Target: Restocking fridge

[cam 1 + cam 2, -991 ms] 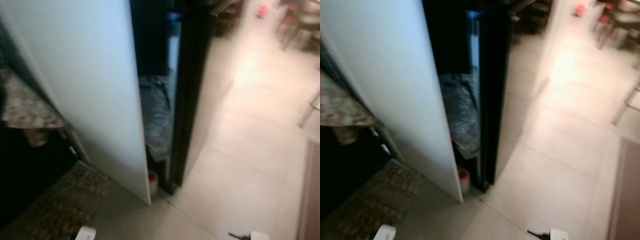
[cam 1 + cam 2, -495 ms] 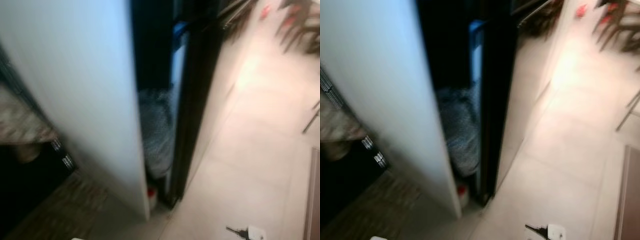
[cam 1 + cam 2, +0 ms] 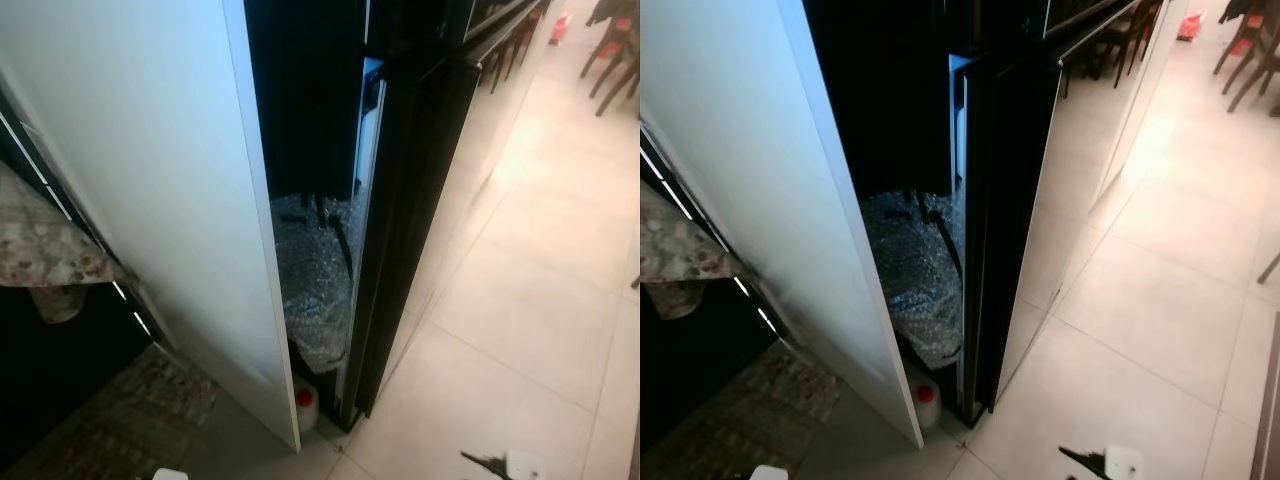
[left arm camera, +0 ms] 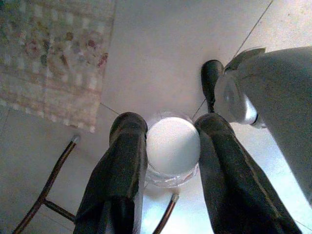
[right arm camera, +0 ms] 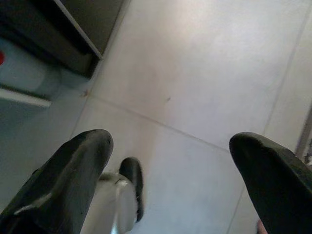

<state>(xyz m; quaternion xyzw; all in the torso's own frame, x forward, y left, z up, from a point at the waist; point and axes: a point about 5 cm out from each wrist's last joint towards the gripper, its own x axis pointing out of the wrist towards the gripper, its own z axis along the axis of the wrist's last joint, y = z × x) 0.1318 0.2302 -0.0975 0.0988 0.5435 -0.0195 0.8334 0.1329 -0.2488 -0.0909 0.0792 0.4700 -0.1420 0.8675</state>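
Head views show a black fridge whose dark side faces a tiled floor, with a white panel beside it and a bubble-wrapped bundle and a red-capped jug in the gap between. Left wrist view has the left gripper clamped on a clear white-lidded container above the tiles near a patterned rug. Right wrist view has the right gripper spread wide, holding nothing, over the tiles near the fridge's foot.

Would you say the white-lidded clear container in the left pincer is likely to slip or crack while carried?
The container looks like thin clear plastic, so probably light and somewhat crushable. The left pincer holds its round sides with smooth black fingers, so it may slip or rotate.
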